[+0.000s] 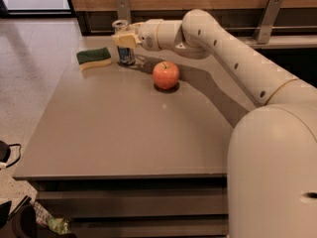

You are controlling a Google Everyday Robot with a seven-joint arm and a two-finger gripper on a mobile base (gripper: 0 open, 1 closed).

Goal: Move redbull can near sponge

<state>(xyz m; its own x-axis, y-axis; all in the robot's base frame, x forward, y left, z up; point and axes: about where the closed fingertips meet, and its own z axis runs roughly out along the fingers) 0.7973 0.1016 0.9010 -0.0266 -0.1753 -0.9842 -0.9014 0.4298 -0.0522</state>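
Note:
The redbull can (124, 54), blue and silver with a silver top, stands upright on the grey table (124, 128) near its far left corner. My gripper (125, 38) is shut on the redbull can around its upper part. The sponge (93, 58), dark green over pale yellow, lies flat just left of the can, a small gap apart. My cream arm reaches in from the right across the far side of the table.
A red apple (166, 75) sits on the table right of the can. A wooden wall with metal brackets runs behind the table. The table's left edge drops to a light floor, with cables and clutter at the lower left.

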